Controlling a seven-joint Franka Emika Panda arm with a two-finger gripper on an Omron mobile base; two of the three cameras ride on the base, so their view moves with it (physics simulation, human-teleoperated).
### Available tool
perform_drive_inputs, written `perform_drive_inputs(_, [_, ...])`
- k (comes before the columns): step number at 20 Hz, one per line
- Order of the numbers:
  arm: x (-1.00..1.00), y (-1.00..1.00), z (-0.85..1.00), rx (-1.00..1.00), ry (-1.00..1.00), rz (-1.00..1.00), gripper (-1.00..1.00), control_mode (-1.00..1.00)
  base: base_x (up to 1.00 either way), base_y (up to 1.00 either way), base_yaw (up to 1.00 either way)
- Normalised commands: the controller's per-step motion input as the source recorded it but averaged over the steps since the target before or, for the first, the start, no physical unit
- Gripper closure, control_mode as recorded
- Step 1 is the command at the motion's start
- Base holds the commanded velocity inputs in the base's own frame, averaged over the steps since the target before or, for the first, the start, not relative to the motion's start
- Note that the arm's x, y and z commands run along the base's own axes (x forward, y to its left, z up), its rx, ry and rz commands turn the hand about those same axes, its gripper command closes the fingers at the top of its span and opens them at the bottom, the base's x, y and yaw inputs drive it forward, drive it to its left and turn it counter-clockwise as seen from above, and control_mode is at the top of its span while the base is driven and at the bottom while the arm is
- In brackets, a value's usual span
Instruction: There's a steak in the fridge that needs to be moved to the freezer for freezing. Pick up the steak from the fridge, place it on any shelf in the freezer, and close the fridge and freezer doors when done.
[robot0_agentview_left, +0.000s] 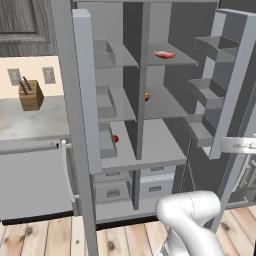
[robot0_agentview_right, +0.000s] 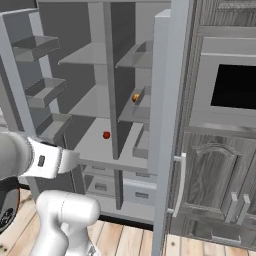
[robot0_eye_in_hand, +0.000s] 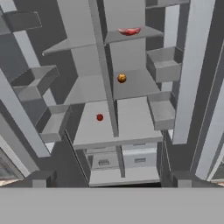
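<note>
The flat pink-red slab of raw steak (robot0_agentview_left: 165, 54) lies on the top shelf of the right-hand compartment, upper right of centre in the left base view and at top centre in the hand view (robot0_eye_in_hand: 130, 31). Both tall grey doors stand open. The robot's two dark fingers (robot0_eye_in_hand: 112, 179) are spread wide at the bottom corners of the hand view, holding nothing, well short of the shelves. The step in hand looks like the reach for the steak. To do it well, raise the hand to that top shelf, keep to the right of the grey vertical divider (robot0_agentview_left: 141, 90), and come in level so the fingers straddle the thin slab. The small orange ball (robot0_eye_in_hand: 121, 78) and small red ball (robot0_eye_in_hand: 99, 117) sit on lower shelves; leave them alone.
</note>
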Motion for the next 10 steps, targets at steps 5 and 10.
perform_drive_inputs(5, [0.13,-0.72,-0.15,0.01,-0.12,0.07,-1.00,-1.00,0.00,0.00,0.00])
perform_drive_inputs(10, [0.13,-0.64,-0.10,0.01,-0.12,0.06,-1.00,-1.00,0.00,0.00,0.00])
